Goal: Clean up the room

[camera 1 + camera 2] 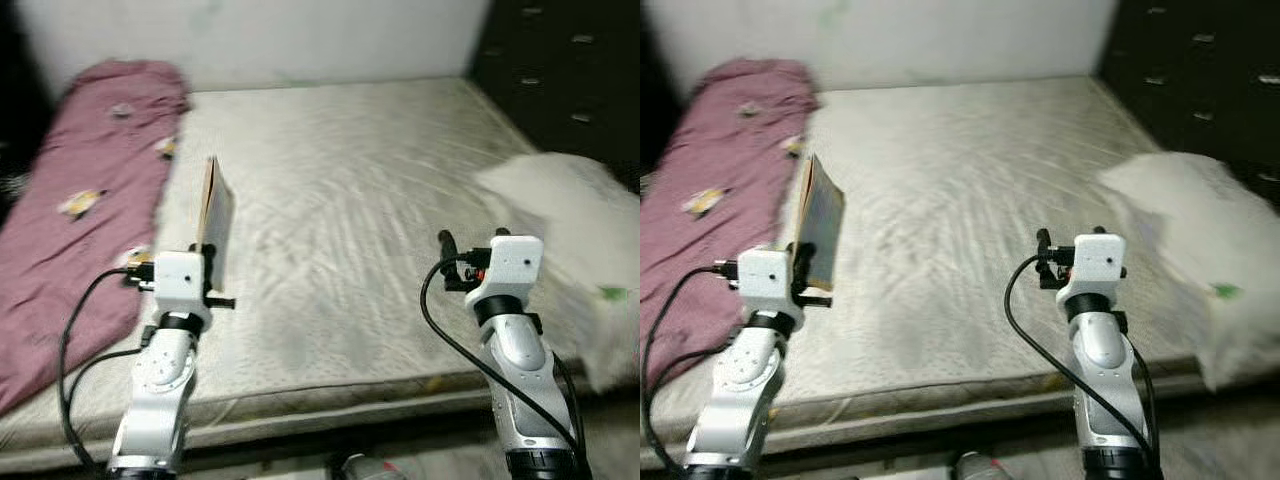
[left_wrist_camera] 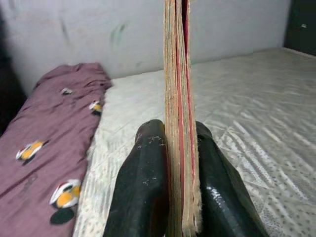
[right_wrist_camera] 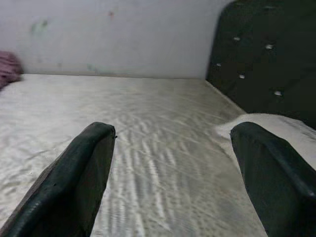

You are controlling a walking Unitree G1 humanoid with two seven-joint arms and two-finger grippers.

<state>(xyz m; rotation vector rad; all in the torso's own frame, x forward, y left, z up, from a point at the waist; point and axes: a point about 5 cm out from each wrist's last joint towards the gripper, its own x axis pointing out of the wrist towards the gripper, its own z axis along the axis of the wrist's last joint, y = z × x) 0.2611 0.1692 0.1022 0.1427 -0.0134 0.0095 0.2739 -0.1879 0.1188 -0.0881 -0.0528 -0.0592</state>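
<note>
A thin book [image 1: 214, 210] stands upright on its edge above the left side of the bare mattress [image 1: 340, 200], held by my left gripper [image 2: 180, 148], which is shut on its lower end. In the left wrist view the book's page edges [image 2: 178, 89] rise between the two black fingers [image 2: 143, 192]. My right gripper [image 3: 173, 143] hovers open over the right part of the mattress, with nothing between its fingers [image 3: 79, 177]. The right arm [image 1: 505, 300] sits near the bed's front edge.
A maroon blanket [image 1: 80, 210] with small printed figures lies along the mattress's left side. A white pillow [image 1: 575, 250] rests at the right edge. A dark tufted headboard [image 1: 560, 70] stands at the far right, a pale wall behind.
</note>
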